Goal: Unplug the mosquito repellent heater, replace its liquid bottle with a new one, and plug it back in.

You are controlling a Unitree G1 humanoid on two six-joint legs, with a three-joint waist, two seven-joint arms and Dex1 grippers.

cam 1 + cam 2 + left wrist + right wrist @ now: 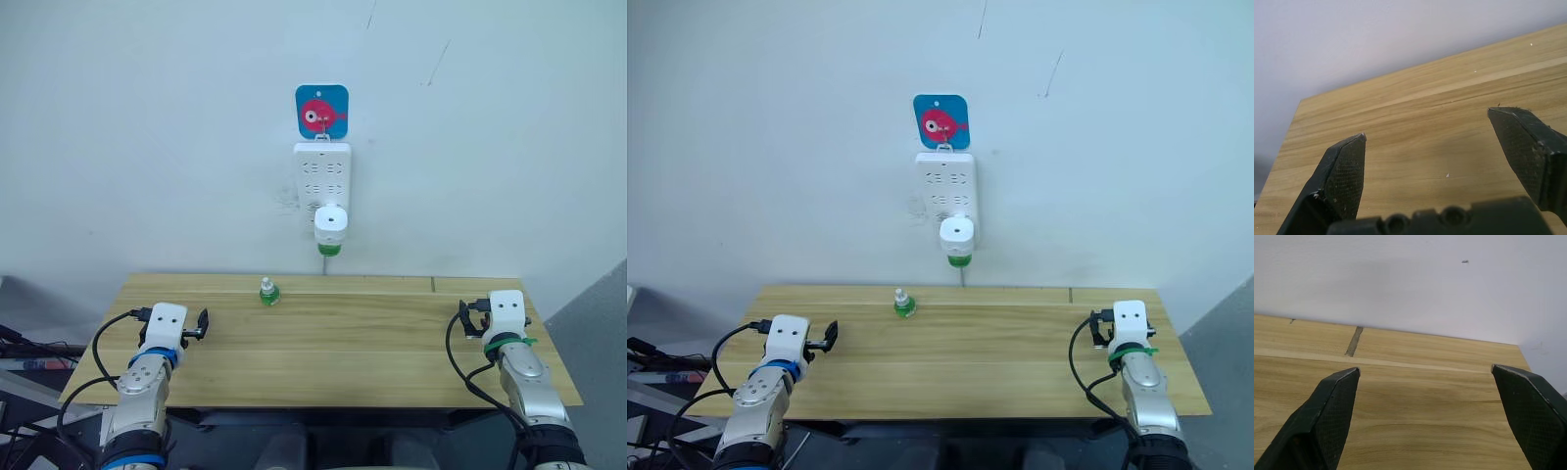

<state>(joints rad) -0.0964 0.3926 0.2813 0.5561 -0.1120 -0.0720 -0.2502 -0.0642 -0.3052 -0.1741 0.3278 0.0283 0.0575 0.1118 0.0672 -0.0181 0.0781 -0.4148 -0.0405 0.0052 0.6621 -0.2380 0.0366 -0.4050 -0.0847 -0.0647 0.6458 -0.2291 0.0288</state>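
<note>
the heater (330, 223) is sitting plugged into the strip (321, 181) on the wall, a green bottle under it. a spare bottle (267, 291) is standing on the table (343, 343). the left gripper (201, 324) and right gripper (471, 319) are hovering at opposite table ends.

The pale, grained wooden surface (372, 338) looks smooth and matt, the small white rounded plastic heater (330, 224) and long white plastic power strip (321, 176) faintly glossy, the black fingers (1344, 176) finely cross-hatched, the painted wall (147, 147) matt.
</note>
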